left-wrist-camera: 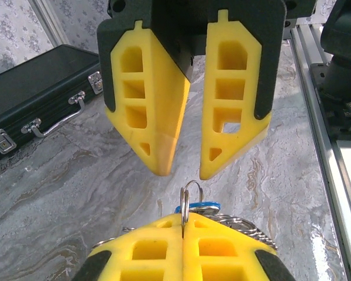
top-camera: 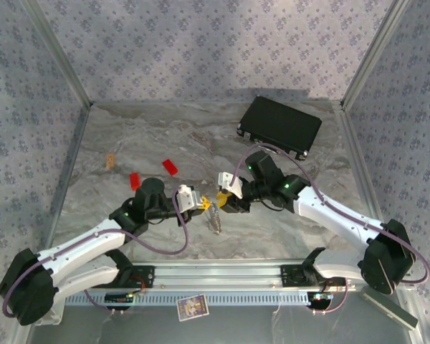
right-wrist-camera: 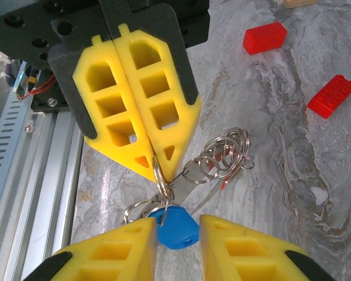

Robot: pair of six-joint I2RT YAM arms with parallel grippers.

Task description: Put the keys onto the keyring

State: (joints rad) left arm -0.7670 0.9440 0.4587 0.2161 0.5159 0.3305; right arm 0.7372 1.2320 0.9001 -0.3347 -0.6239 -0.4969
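The grey marble table (top-camera: 129, 136) is the biggest thing. At its far right lies a black box (top-camera: 279, 127). The left wrist camera shows the silver clasps and handle on the box, which the top camera is too far away to show clearly.

The two arms meet in the middle of the table, nose to nose. The left claw (right-wrist-camera: 158, 170) has its yellow fingers pressed tight together. It pinches one thin metal loop of the keyring (right-wrist-camera: 219, 155). The right claw (left-wrist-camera: 185, 170) has its fingers apart, and they point at the left claw.

Two red blocks (right-wrist-camera: 264, 37) lie on the table to the left, well away from the claws. The right wrist camera shows the bumps on top of them. From the top camera they look like flat red bits.

The keyring is a bunch of small silver loops hooked to each other. From the top it is just a little grey string hanging down under the two claws. The right wrist camera shows each loop.

The blue key (right-wrist-camera: 174, 227) is small. It hangs from the pinched loop, and its blue head sits in the gap between the right claw's open fingers. I cannot tell if they touch it. The left wrist camera shows just a thin blue edge of it behind the loop.
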